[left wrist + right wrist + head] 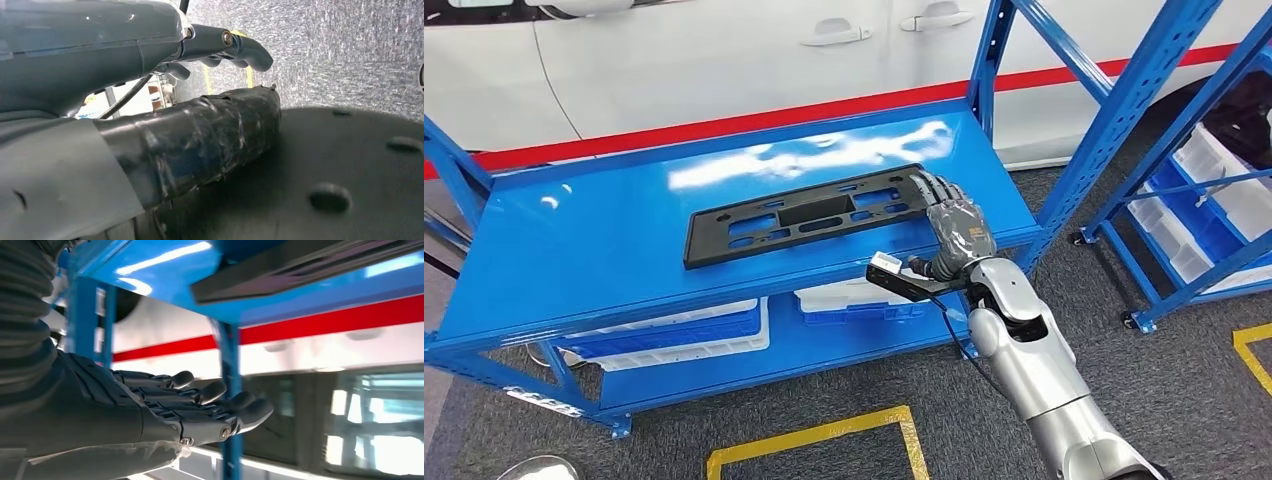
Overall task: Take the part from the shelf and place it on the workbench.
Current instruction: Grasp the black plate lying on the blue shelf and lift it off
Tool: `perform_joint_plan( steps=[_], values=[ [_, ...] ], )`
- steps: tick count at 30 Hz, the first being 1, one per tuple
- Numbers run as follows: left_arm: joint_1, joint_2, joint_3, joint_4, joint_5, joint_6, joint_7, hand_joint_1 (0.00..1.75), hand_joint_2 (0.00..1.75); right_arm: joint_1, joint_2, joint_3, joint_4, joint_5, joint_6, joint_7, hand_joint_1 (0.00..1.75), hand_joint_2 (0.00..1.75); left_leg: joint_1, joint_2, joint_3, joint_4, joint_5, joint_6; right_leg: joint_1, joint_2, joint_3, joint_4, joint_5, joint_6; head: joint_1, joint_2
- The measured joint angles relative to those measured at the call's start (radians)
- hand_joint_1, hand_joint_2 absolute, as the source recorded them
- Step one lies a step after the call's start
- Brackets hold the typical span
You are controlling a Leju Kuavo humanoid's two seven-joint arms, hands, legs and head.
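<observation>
Part [809, 214] lies flat beside right hand [954, 225].

Black part [809, 213]; glossy blue shelf [574, 260]; seemingly dark-grey right hand [954, 222]

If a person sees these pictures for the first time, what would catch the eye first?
Probably the long black part lying flat on the glossy blue shelf, with a white car with a red stripe just behind. Next, the silver right arm reaching up from below, its right hand with fingers apart at the part's right end.
</observation>
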Motion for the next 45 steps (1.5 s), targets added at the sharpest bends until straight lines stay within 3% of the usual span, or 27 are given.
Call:
perform_joint_plan(
  steps=[2,4,5,6,7,9,10,12,13,16,17,19,20,21,22,24,26,29,31,33,35,36,37,39,41,45],
  values=[
    [0.000,0.000,0.001,0.000,0.000,0.000,0.000,0.00,0.00,-0.003,0.000,0.000,0.000,0.001,0.000,0.004,0.00,1.75,-0.001,-0.021,-0.049,0.098,-0.047,0.001,0.002,0.007,0.009,-0.002,-0.006,-0.013,0.000,0.000],
    [0.001,0.000,0.001,0.000,0.000,0.001,0.000,0.00,0.00,-0.005,0.000,0.000,0.001,0.002,0.000,0.004,0.00,1.75,-0.006,-0.032,-0.141,0.251,-0.096,0.008,0.011,0.014,0.018,-0.003,-0.013,-0.022,0.000,0.000],
    [0.001,0.000,0.001,0.000,0.000,0.001,0.000,0.00,0.00,-0.004,0.000,0.000,0.002,0.002,0.000,0.004,0.00,1.75,-0.010,-0.034,-0.180,0.301,-0.099,0.015,0.018,0.018,0.023,-0.003,-0.017,-0.027,0.000,0.000],
    [0.001,0.000,0.001,0.000,0.000,0.001,0.000,0.00,0.00,-0.004,0.000,0.000,0.003,0.002,0.000,0.004,0.00,1.75,-0.016,-0.035,-0.202,0.312,-0.078,0.025,0.025,0.023,0.030,-0.003,-0.021,-0.030,0.000,0.000],
    [0.001,0.000,0.002,0.000,0.000,0.001,0.000,0.00,0.00,-0.005,0.000,0.000,0.003,0.002,0.000,0.004,0.00,1.75,-0.023,-0.036,-0.204,0.282,-0.036,0.039,0.032,0.027,0.039,-0.003,-0.026,-0.033,0.000,0.000],
    [0.004,0.003,0.002,0.000,0.000,0.001,0.000,0.00,0.00,-0.006,0.000,0.001,0.003,0.002,0.000,0.004,0.00,1.75,-0.043,-0.045,-0.169,0.157,0.063,0.082,0.044,0.035,0.057,-0.005,-0.037,-0.038,0.002,0.000],
    [0.007,0.004,0.002,0.001,0.000,0.001,0.000,0.00,0.00,-0.007,0.000,0.001,0.003,0.002,-0.001,0.004,0.00,1.75,-0.051,-0.050,-0.151,0.103,0.094,0.101,0.045,0.039,0.062,-0.007,-0.041,-0.039,0.003,0.000],
    [0.008,0.007,0.002,0.001,0.000,0.001,0.000,0.00,0.00,-0.009,0.000,0.002,0.004,0.002,-0.001,0.004,0.00,1.75,-0.064,-0.055,-0.130,0.047,0.104,0.126,0.039,0.043,0.062,-0.011,-0.043,-0.033,0.005,0.000],
    [0.007,0.005,0.003,0.001,0.000,0.001,0.000,0.00,0.00,-0.009,0.000,0.002,0.004,0.002,-0.001,0.003,0.00,1.75,-0.067,-0.054,-0.124,0.028,0.105,0.127,0.035,0.045,0.062,-0.017,-0.041,-0.029,0.005,0.000],
    [0.005,0.000,0.003,0.001,0.000,0.001,-0.001,0.00,0.00,-0.012,0.000,0.002,0.004,0.001,-0.002,0.003,0.00,1.75,-0.053,-0.047,-0.082,-0.039,0.115,0.115,0.037,0.034,0.056,-0.001,-0.055,-0.013,0.006,0.000],
    [0.005,-0.001,0.003,0.001,0.000,0.001,-0.001,0.00,0.00,-0.015,0.000,0.002,0.004,0.001,-0.002,0.003,0.00,1.75,-0.047,-0.044,-0.069,-0.054,0.118,0.109,0.036,0.028,0.036,0.039,-0.073,-0.007,0.006,0.000],
    [0.007,-0.002,0.003,0.001,0.000,0.002,-0.001,0.00,0.00,-0.017,-0.001,0.003,0.005,0.001,-0.001,0.005,0.00,1.75,-0.044,-0.041,-0.057,-0.058,0.111,0.102,0.026,0.020,-0.032,0.157,-0.114,0.007,0.006,0.000],
    [0.007,-0.003,0.004,0.001,0.001,0.002,-0.001,0.00,0.00,-0.016,-0.001,0.003,0.006,0.001,-0.001,0.005,0.00,1.75,-0.041,-0.041,-0.054,-0.056,0.105,0.097,0.019,0.018,-0.064,0.202,-0.120,0.014,0.006,0.000],
    [0.007,-0.004,0.004,0.001,0.001,0.001,-0.002,0.00,0.00,-0.015,-0.001,0.003,0.006,0.001,0.000,0.006,0.00,1.75,-0.037,-0.041,-0.050,-0.051,0.098,0.090,0.013,0.015,-0.082,0.216,-0.108,0.022,0.006,0.000],
    [0.006,-0.005,0.004,0.001,0.001,0.001,-0.002,0.00,0.00,-0.015,-0.002,0.003,0.007,0.001,0.000,0.006,0.00,1.75,-0.033,-0.041,-0.045,-0.045,0.089,0.084,0.007,0.013,-0.080,0.191,-0.076,0.029,0.006,0.000],
    [0.007,-0.006,0.004,0.001,0.002,0.001,-0.002,0.00,0.00,-0.015,-0.002,0.003,0.008,0.001,0.000,0.006,0.00,1.75,-0.023,-0.041,-0.036,-0.028,0.066,0.067,0.000,0.004,-0.037,0.078,-0.002,0.041,0.007,0.000],
    [0.007,-0.007,0.004,0.001,0.002,0.001,-0.002,0.00,0.00,-0.017,-0.002,0.004,0.008,0.001,0.000,0.005,0.00,1.75,-0.023,-0.040,-0.035,-0.009,0.046,0.049,0.002,0.001,0.000,0.001,0.017,0.035,0.007,0.000],
    [0.004,-0.007,0.004,0.001,0.002,0.001,-0.003,0.00,0.00,-0.016,-0.001,0.006,0.010,0.001,0.004,0.005,0.00,1.75,-0.025,-0.038,-0.037,-0.004,0.036,0.033,0.008,0.006,0.005,-0.006,0.000,0.004,0.008,0.000],
    [0.002,-0.007,0.004,0.001,0.002,0.002,-0.003,0.00,0.00,-0.017,-0.001,0.006,0.010,0.002,0.008,0.005,0.00,1.75,-0.023,-0.037,-0.045,0.025,0.014,0.025,0.005,0.007,0.015,-0.012,-0.005,-0.010,0.008,0.000],
    [0.003,-0.007,0.004,0.000,0.001,0.002,-0.004,0.00,0.00,-0.019,-0.001,0.008,0.010,0.003,0.015,0.005,0.00,1.75,-0.022,-0.038,-0.097,0.131,-0.033,0.019,0.004,0.007,0.027,-0.016,-0.010,-0.020,0.007,0.000],
    [0.002,-0.007,0.004,0.000,0.000,0.002,-0.007,0.00,0.00,-0.019,0.000,0.012,0.012,0.004,0.020,0.004,0.00,1.75,-0.021,-0.038,-0.177,0.257,-0.068,0.017,0.007,0.009,0.032,-0.016,-0.016,-0.026,0.006,0.000],
    [0.002,-0.007,0.004,0.000,0.000,0.002,-0.010,0.00,0.00,-0.018,0.000,0.014,0.013,0.005,0.022,0.003,0.00,1.31,-0.022,-0.039,-0.203,0.282,-0.060,0.019,0.009,0.010,0.036,-0.016,-0.019,-0.027,0.006,0.000],
    [0.002,-0.007,0.004,0.000,0.000,0.001,-0.013,0.00,0.00,-0.018,0.001,0.017,0.014,0.005,0.028,0.000,0.00,0.87,-0.022,-0.039,-0.210,0.271,-0.032,0.022,0.011,0.013,0.040,-0.015,-0.023,-0.027,0.006,0.000],
    [0.004,-0.007,0.004,0.000,0.000,-0.001,-0.018,0.00,0.00,-0.020,0.001,0.023,0.015,0.005,0.046,-0.012,0.00,0.00,-0.024,-0.041,-0.176,0.156,0.058,0.036,0.013,0.017,0.054,-0.017,-0.032,-0.026,0.006,0.000],
    [0.007,-0.006,0.004,0.001,-0.002,-0.003,-0.020,0.00,0.00,-0.028,0.001,0.036,0.016,0.004,0.072,-0.028,0.00,0.00,-0.030,-0.046,-0.135,0.053,0.109,0.048,0.016,0.021,0.061,-0.017,-0.037,-0.022,0.006,0.000],
    [0.003,-0.005,0.004,0.001,-0.004,-0.003,-0.023,0.00,0.00,-0.038,-0.006,0.069,0.019,0.000,0.104,-0.048,0.00,0.00,-0.031,-0.050,-0.116,0.008,0.103,0.029,0.020,0.020,0.058,-0.017,-0.039,-0.019,0.007,0.000]
  ],
)
